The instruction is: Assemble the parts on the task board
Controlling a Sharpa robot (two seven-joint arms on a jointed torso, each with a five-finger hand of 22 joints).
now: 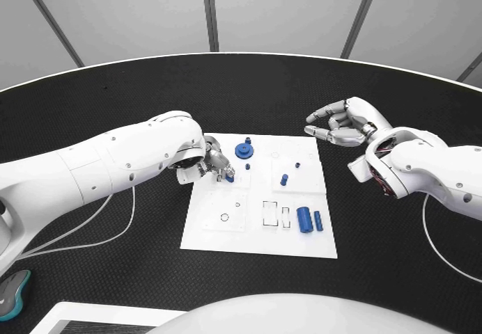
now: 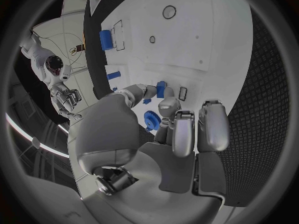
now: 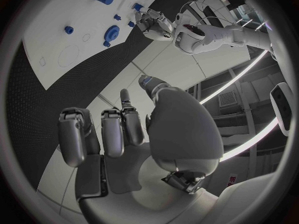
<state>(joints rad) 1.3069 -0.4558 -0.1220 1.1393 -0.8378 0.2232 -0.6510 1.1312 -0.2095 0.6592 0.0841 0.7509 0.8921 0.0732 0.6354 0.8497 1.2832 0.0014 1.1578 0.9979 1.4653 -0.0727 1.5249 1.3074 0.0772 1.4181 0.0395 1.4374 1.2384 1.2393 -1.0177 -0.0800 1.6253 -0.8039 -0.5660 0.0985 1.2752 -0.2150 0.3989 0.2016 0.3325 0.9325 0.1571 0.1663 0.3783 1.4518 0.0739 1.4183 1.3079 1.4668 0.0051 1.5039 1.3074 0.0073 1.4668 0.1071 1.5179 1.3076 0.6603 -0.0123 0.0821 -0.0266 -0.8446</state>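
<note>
The white task board (image 1: 226,233) lies mid-table. My left hand (image 1: 214,165) hovers over its far-left area and pinches a small blue part (image 1: 229,178) between thumb and a finger; the left wrist view shows that part (image 2: 161,88) at the fingertips, just over the board (image 2: 206,40). A blue gear (image 1: 244,149) (image 2: 151,119) stands on the board beside the hand. Two small blue pegs (image 1: 284,179) (image 1: 297,165) stand mid-board. Two blue cylinders (image 1: 304,218) (image 1: 318,220) lie at the right edge. My right hand (image 1: 341,122) floats off the board's far right corner, fingers loosely bent, holding nothing.
Empty outlined slots (image 1: 271,213) and round holes (image 1: 225,217) mark the board's near half. A teal object (image 1: 12,292) lies at the table's near-left edge, next to a white tray corner (image 1: 90,321). Black table (image 1: 120,250) surrounds the board.
</note>
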